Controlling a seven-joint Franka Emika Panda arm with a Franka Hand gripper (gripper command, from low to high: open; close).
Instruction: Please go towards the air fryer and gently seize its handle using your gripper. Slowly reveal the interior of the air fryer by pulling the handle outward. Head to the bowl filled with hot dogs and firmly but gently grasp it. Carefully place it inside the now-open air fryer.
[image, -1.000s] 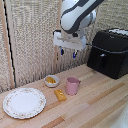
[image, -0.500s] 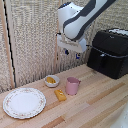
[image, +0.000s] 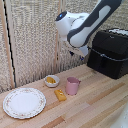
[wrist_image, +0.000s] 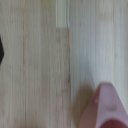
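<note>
The black air fryer (image: 109, 52) stands at the exterior view's right, its drawer closed. The short vertical handle (image: 103, 59) sticks out of the drawer front. My gripper (image: 81, 54) hangs above the table just left of the air fryer, apart from the handle; its fingers are too small and dark to read. The small white bowl (image: 51, 81) with yellow-orange hot dogs (image: 50, 79) sits by the back wall, left of and below the gripper. The wrist view shows wooden tabletop and the edge of a pink cup (wrist_image: 106, 107).
A pink cup (image: 73, 86) stands beside the bowl, with an orange-yellow block (image: 60, 95) in front of it. A large patterned plate (image: 24, 102) lies at the exterior view's left. A reed screen lines the back. A dark shape (wrist_image: 1, 50) shows at the wrist view's edge.
The arm has swung toward the exterior view's right and slightly down, bringing the gripper closer to the air fryer. Nothing on the table has moved.
</note>
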